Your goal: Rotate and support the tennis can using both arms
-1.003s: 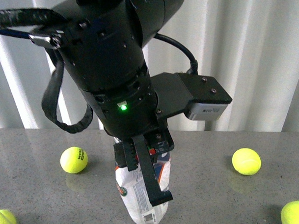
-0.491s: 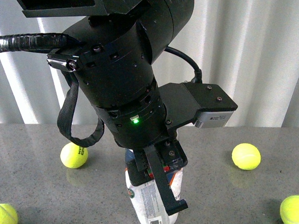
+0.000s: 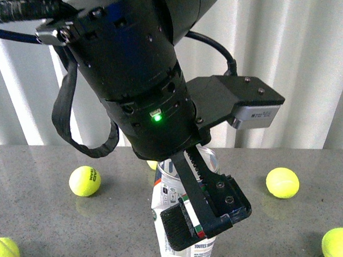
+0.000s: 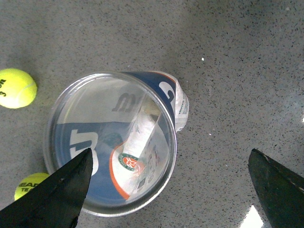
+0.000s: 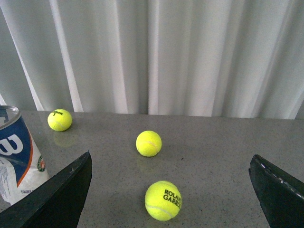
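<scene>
The tennis can (image 3: 169,199) stands on the grey table, open mouth up, its white-blue-orange label facing me. A bulky black arm with a green light hangs over it, and its gripper (image 3: 205,217) is low in front of the can's right side. The left wrist view looks down into the empty can (image 4: 111,142). My left gripper (image 4: 169,159) is open, one finger (image 4: 61,190) over the can's rim and the other finger (image 4: 278,187) well off to the side. My right gripper (image 5: 170,161) is open over bare table, with the can (image 5: 14,152) beside its one finger.
Yellow tennis balls lie around the can: one ball (image 3: 85,181) to its left, another (image 3: 282,183) to its right, and two at the front corners (image 3: 4,253) (image 3: 339,244). Two balls (image 5: 148,143) (image 5: 163,200) lie between the right fingers. White curtains hang behind the table.
The left arm's wrist has tilted, so the gripper now shows beside the can and the can's rim is uncovered. The can has shifted slightly to the right.
</scene>
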